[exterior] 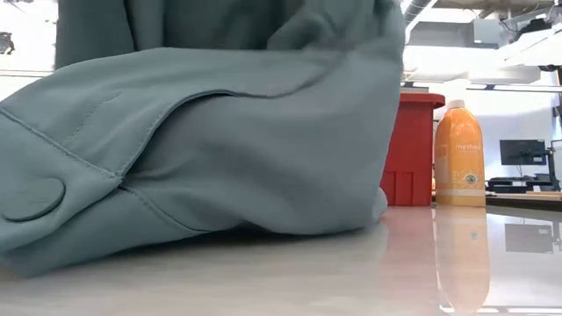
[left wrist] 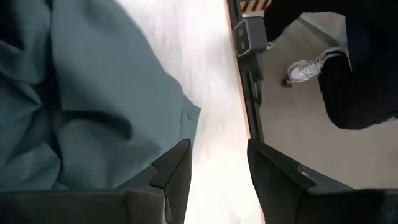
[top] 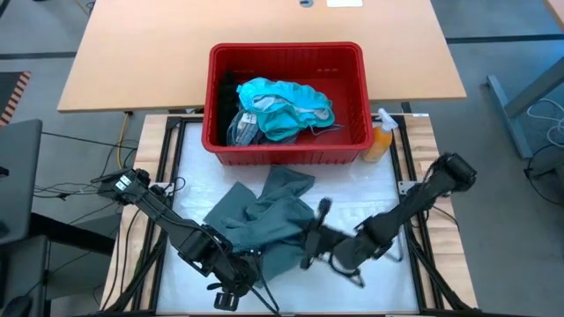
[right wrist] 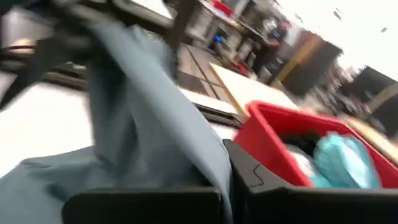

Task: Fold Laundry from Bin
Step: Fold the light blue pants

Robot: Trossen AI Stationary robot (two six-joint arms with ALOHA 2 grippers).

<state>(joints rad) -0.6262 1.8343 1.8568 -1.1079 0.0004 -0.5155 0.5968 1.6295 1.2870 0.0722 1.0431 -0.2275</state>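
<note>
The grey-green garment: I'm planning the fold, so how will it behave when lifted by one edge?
Probably floppy: the grey-green garment lies in soft creases on the table and drapes from the shut right gripper. Likely light, since a pinch holds up a whole fold. It may slide easily, as the tabletop looks smooth and glossy in the low view.

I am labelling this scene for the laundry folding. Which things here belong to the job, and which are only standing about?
Belong to the job:
- grey-green garment, on the table, right gripper shut on it
- teal garments and a black one in the red bin
- left gripper, open beside the garment

Only standing about:
- orange bottle, beside the bin
- a person's shoe, on the floor
</note>
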